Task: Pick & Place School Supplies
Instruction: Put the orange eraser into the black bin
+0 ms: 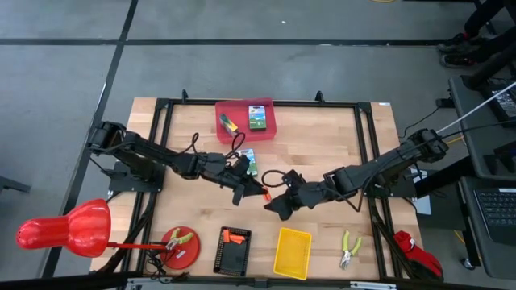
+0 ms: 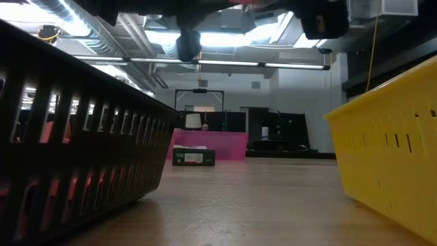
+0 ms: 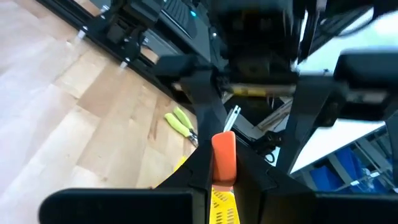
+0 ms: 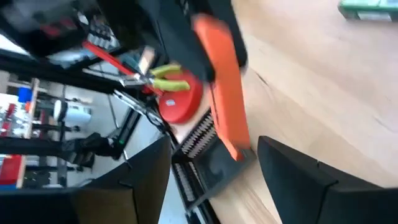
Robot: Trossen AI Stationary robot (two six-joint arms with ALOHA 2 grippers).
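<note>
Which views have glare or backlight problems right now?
Low view: ceiling lights glare, leaving the black basket in silhouette. High view: table evenly lit, only soft shadows. Right wrist view: no glare.

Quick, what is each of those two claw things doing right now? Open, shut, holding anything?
Left tool: closed on an orange-handled item, held above the table.
Right tool: open, holding nothing, right beside the orange-handled item.
</note>
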